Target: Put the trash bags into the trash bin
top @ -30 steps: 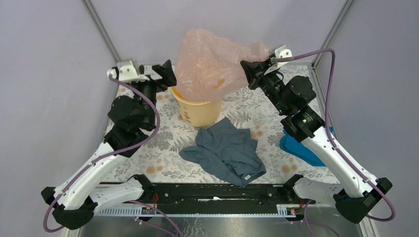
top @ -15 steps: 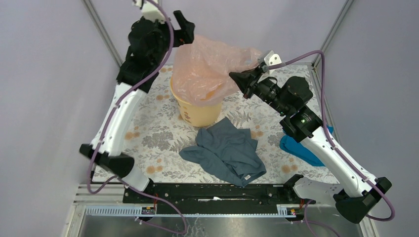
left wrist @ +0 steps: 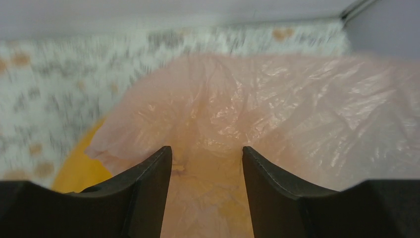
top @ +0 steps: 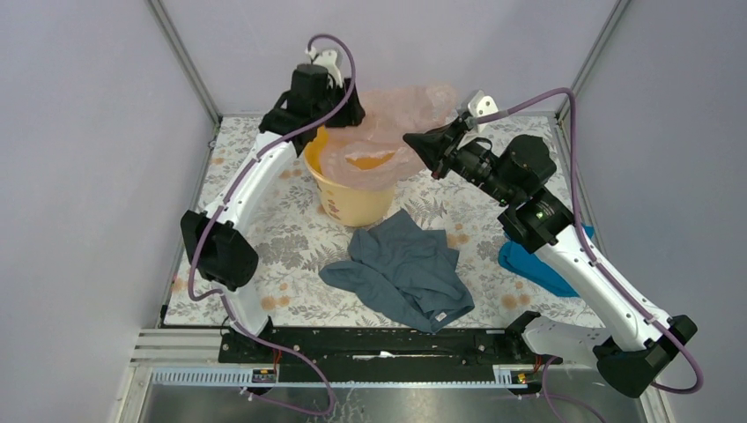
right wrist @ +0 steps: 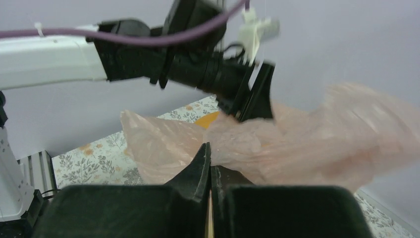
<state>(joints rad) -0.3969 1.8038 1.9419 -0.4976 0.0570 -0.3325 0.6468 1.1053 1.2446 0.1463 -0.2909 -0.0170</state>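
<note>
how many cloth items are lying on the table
2. A grey-blue garment lies mid-table, on the near side of the yellow bin; a bright blue cloth sits at the right edge, partly hidden under the right arm.

Robot lab test booth: plain lilac walls (top: 79, 132), aluminium frame posts (top: 181, 57), floral-clothed table (top: 291, 238).

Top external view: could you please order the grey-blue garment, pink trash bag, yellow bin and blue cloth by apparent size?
1. grey-blue garment
2. pink trash bag, yellow bin: unsure, bag lifted, covering bin
3. blue cloth, partly hidden by the arm
</note>
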